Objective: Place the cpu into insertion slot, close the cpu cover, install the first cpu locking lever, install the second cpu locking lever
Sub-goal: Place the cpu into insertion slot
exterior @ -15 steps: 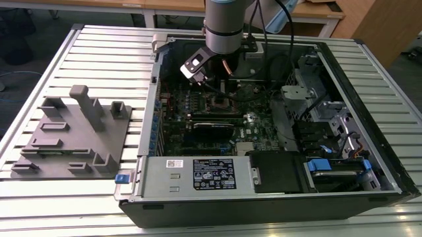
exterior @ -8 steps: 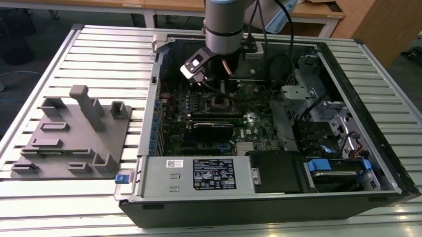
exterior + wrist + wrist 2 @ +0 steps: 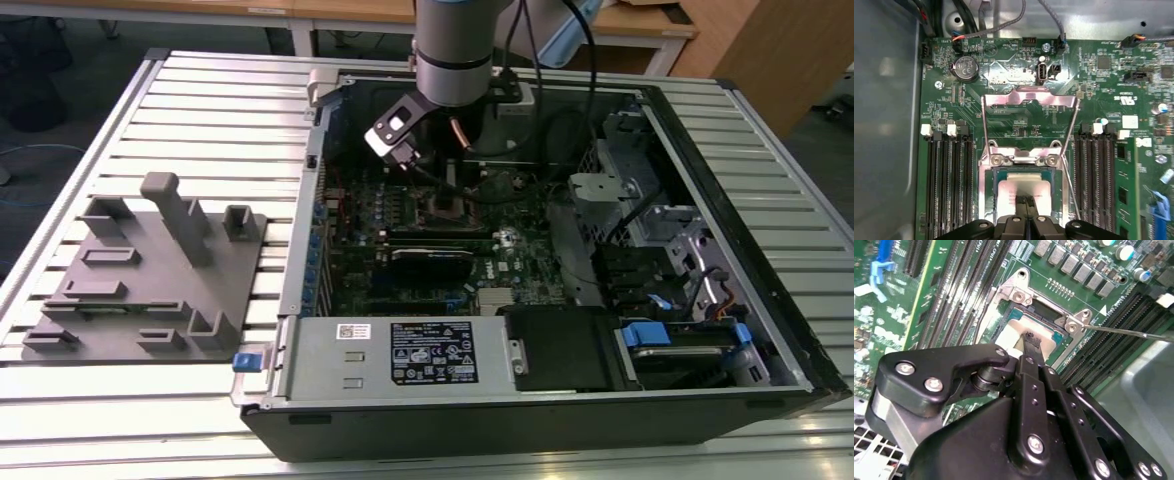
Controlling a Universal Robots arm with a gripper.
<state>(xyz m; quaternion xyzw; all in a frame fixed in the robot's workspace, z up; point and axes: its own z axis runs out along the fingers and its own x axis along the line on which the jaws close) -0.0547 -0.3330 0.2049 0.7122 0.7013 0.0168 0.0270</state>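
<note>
The end effector (image 3: 1026,204) had its two fingers pressed together with nothing between them. Their joined tip sat on or just above the middle of the cpu (image 3: 1024,184), apparently to seat it rather than grip it. The cpu lay flat inside the insertion slot (image 3: 985,200), directly under that tip. Beyond the fingertips the cpu cover (image 3: 1029,98) stood swung back on its hinge, leaving the socket reachable. To one side a thin locking lever (image 3: 1124,331) stuck out unlatched, likely for the same reason.
</note>
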